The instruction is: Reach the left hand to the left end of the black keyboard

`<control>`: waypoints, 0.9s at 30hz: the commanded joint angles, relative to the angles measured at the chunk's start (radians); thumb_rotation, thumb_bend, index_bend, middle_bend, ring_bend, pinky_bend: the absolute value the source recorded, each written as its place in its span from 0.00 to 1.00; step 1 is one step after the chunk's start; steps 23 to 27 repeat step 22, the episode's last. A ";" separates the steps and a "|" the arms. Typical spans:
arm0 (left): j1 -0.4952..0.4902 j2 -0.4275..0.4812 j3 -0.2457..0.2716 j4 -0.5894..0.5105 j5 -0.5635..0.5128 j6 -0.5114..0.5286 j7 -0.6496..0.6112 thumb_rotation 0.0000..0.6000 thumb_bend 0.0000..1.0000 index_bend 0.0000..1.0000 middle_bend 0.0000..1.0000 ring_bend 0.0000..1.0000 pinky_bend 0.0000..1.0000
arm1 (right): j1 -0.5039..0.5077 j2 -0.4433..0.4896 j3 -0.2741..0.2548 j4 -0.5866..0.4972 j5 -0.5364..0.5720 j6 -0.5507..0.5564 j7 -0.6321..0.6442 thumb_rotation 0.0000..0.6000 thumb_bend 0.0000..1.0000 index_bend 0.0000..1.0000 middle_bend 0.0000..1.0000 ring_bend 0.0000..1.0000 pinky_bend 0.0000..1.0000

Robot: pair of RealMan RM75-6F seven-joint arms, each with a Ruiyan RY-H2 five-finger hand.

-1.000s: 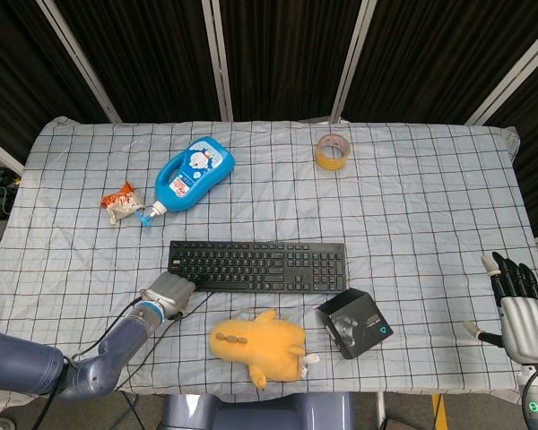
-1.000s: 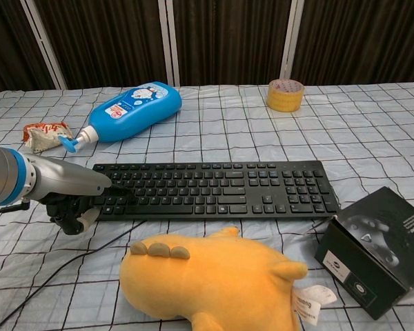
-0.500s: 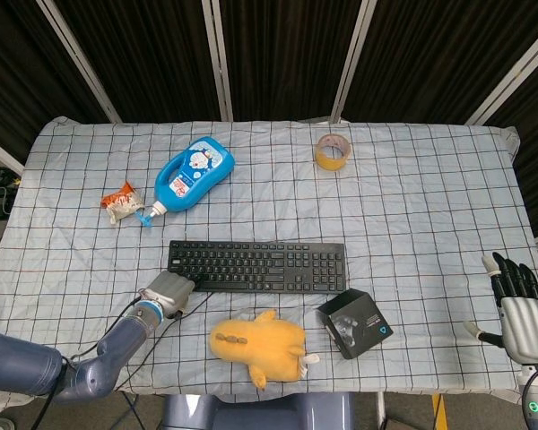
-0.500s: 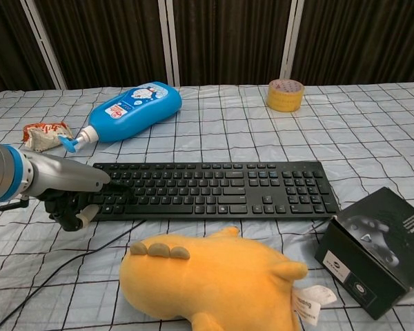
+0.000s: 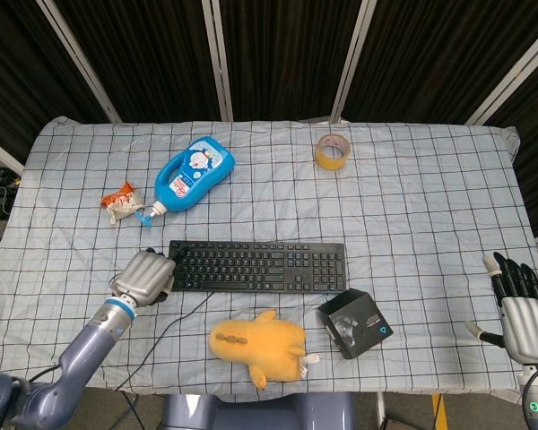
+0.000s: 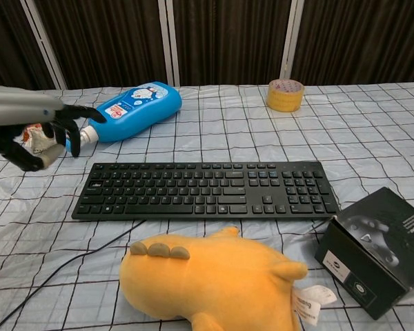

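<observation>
The black keyboard (image 5: 258,266) (image 6: 205,189) lies across the middle of the checked tablecloth, its cable running off toward the front left. My left hand (image 5: 146,277) (image 6: 38,131) hovers just off the keyboard's left end, raised above the cloth, fingers loosely curled with nothing in them. In the chest view it hangs to the left of and above the keyboard's corner, apart from the keys. My right hand (image 5: 518,301) rests at the table's far right edge, fingers extended and empty; the chest view does not show it.
A blue lotion bottle (image 5: 192,174) (image 6: 128,110) and a snack packet (image 5: 121,201) lie behind the left hand. A yellow plush toy (image 5: 255,345) (image 6: 214,279) and a black box (image 5: 355,323) (image 6: 377,248) sit in front of the keyboard. A tape roll (image 5: 332,150) (image 6: 285,94) stands far back.
My left hand has lifted off the cloth at the keyboard's front left corner and moved left and up, now hovering beside the left end. The right hand stayed still.
</observation>
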 commanded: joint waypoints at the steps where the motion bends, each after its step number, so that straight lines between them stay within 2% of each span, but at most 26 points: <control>1: 0.204 0.098 0.122 -0.033 0.246 0.203 -0.074 1.00 0.19 0.00 0.00 0.00 0.00 | -0.001 -0.002 0.000 0.000 -0.003 0.004 -0.004 1.00 0.06 0.02 0.00 0.00 0.00; 6: 0.372 0.096 0.171 0.082 0.427 0.345 -0.184 1.00 0.06 0.00 0.00 0.00 0.00 | -0.003 -0.005 -0.001 0.003 -0.014 0.014 -0.012 1.00 0.06 0.02 0.00 0.00 0.00; 9: 0.463 0.074 0.178 0.177 0.503 0.428 -0.262 1.00 0.04 0.00 0.00 0.00 0.00 | -0.003 -0.009 -0.002 0.007 -0.023 0.022 -0.013 1.00 0.06 0.02 0.00 0.00 0.00; 13: 0.566 0.036 0.165 0.326 0.588 0.506 -0.336 1.00 0.03 0.00 0.00 0.00 0.00 | -0.003 -0.013 -0.003 0.018 -0.039 0.033 -0.012 1.00 0.06 0.02 0.00 0.00 0.00; 16: 0.610 0.025 0.148 0.381 0.600 0.515 -0.364 1.00 0.03 0.00 0.00 0.00 0.00 | -0.004 -0.017 -0.005 0.024 -0.045 0.036 -0.011 1.00 0.06 0.02 0.00 0.00 0.00; 22: 0.646 0.029 0.106 0.401 0.617 0.477 -0.388 1.00 0.03 0.00 0.00 0.00 0.00 | -0.003 -0.021 -0.004 0.028 -0.044 0.035 -0.015 1.00 0.06 0.02 0.00 0.00 0.00; 27: 0.646 0.029 0.106 0.401 0.617 0.477 -0.388 1.00 0.03 0.00 0.00 0.00 0.00 | -0.003 -0.021 -0.004 0.028 -0.044 0.035 -0.015 1.00 0.06 0.02 0.00 0.00 0.00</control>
